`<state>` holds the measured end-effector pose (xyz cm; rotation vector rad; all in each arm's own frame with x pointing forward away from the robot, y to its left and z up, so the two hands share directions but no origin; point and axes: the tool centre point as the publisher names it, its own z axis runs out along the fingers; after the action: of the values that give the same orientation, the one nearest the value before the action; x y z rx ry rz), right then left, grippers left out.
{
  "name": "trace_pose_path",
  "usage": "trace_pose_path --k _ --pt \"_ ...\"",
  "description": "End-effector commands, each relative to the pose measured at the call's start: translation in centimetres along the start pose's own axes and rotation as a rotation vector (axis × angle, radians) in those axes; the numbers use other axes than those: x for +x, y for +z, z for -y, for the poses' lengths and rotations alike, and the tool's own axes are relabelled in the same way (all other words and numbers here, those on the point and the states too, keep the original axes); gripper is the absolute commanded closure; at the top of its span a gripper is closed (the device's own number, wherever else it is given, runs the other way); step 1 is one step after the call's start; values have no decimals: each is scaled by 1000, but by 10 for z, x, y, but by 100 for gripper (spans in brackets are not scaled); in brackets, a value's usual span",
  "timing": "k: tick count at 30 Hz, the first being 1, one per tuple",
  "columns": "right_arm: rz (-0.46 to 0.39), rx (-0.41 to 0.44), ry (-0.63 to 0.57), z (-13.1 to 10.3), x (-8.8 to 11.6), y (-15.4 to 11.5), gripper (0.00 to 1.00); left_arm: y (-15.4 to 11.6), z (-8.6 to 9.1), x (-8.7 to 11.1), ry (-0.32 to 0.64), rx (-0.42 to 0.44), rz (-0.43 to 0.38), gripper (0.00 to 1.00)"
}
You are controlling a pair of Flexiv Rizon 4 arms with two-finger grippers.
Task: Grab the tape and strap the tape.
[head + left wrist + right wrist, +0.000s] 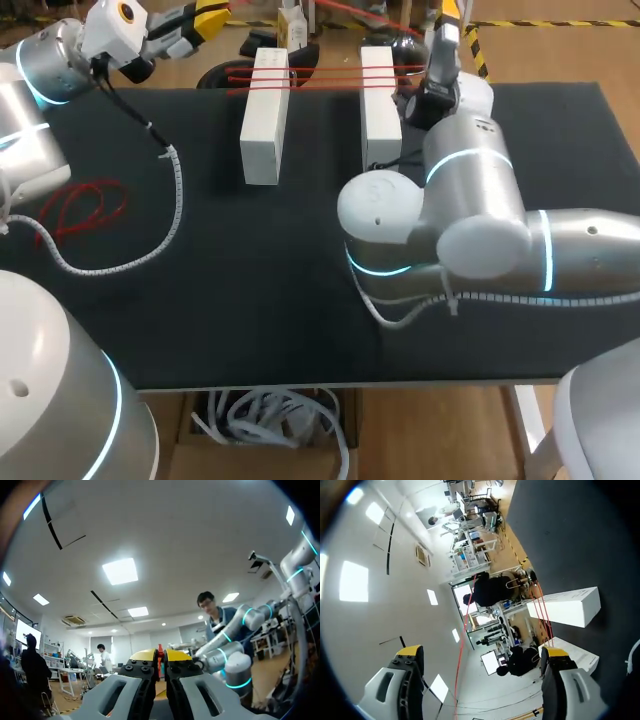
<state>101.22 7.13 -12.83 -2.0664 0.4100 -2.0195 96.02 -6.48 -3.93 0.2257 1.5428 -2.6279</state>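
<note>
At the table's [300, 300] far edge, the tape [330, 78] is stretched side to side over two white blocks [265, 115], and both arms are raised near it.
The left arm enters at the far left corner. Its wrist view shows the left gripper [160, 655], with its yellow tips pinched together on a red sliver of tape. The right arm folds across the middle and reaches past the right-hand block. The right gripper [482, 651] is spread wide, and a red strand passes between its fingers, touching neither. The blocks' long axes run away from the robot.
</note>
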Motion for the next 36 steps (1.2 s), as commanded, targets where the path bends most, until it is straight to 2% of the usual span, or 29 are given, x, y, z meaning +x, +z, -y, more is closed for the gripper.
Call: trace_pose_path --k 1,4,6,7,20,29,36 --pt "-2 39 2 -1 9 -2 0 -1 -1 0 1 3 -1 100" --pt "-8 42 9 2 13 -4 1 -1 -1 0 1 3 -1 100" --pt "-11 41 12 3 14 -6 47 -1 -1 0 1 3 -1 100" --pt "-11 40 15 4 14 -7 52 -1 -1 0 1 3 -1 100" --pt "-12 17 45 5 18 -20 52 -1 -1 0 1 3 -1 100" --pt "-31 -5 54 -1 24 -25 62 -1 -1 0 1 3 -1 100" --pt "-40 -16 54 -5 27 -24 64 -1 -1 0 1 3 -1 100"
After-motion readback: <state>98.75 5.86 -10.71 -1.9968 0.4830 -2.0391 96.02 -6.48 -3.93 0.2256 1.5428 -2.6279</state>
